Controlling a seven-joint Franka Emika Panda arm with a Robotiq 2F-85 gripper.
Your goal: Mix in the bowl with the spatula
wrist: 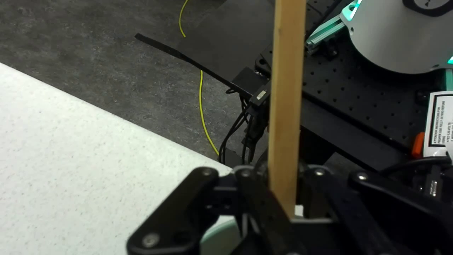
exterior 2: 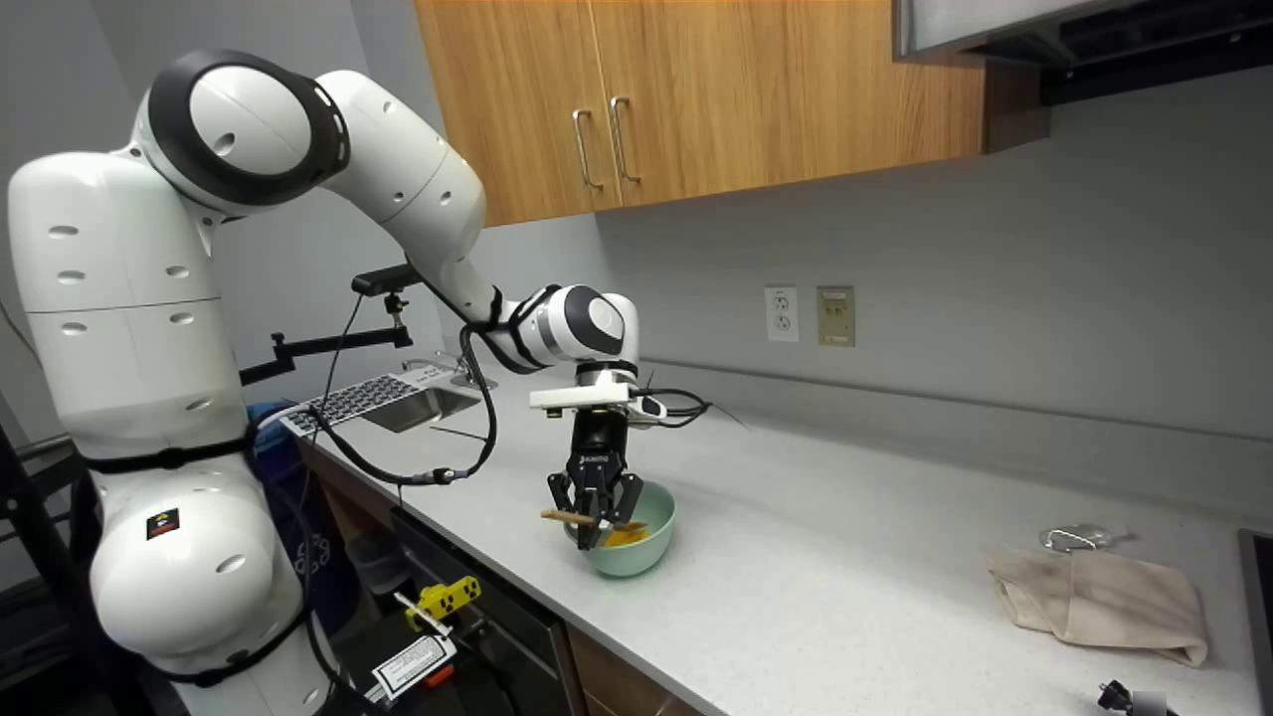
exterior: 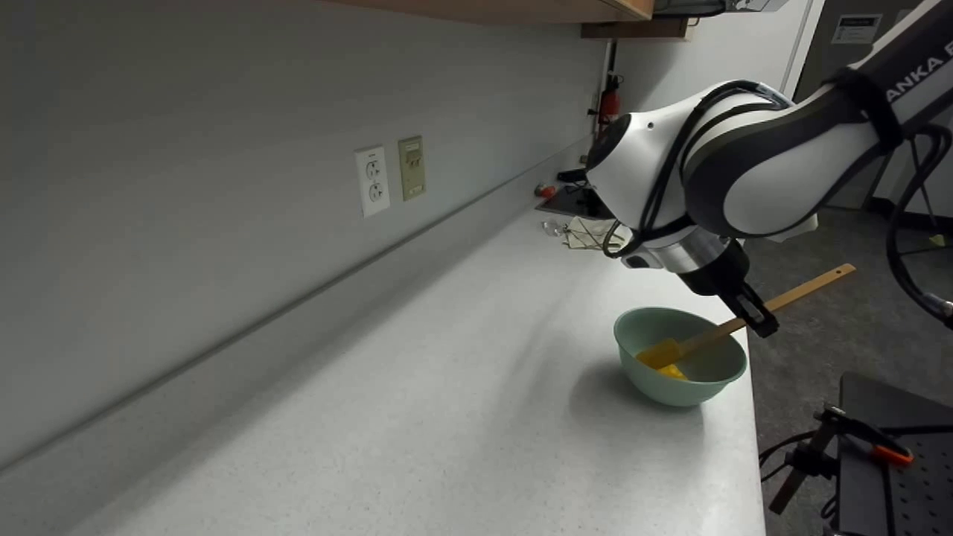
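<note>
Exterior view, far left of your fingers [exterior: 761,325]: you have a white outlet [exterior: 372,181] on the wall [exterior: 223,149], with a beige wall plate [exterior: 412,167] just to its right, both set higher than the fingers. Further right, a pale cloth [exterior: 584,237] lies on the table [exterior: 417,387], left of the fingers and farther from the camera. Then comes the bowl [exterior: 674,393], teal-green and upright on the table near its edge, just left of your fingers and lower than they are. Inside it you can see yellow contents [exterior: 674,371] and, beside them, the yellow-orange head [exterior: 660,353] of your spatula [exterior: 711,335]. The fingers are pinching the spatula by its wooden handle [exterior: 811,286], partway along, and it leans: head down to the left of your grip, free end up to the right. You cannot tell whether the handle touches the bowl. Your arm [exterior: 789,179] stands above the fingers and runs off to their upper right. Farthest right, below finger level, sits a black perforated board [exterior: 919,484]. In the wrist view you see the handle stretch upward from the fingers, with a sliver of the bowl showing on their left side.
</note>
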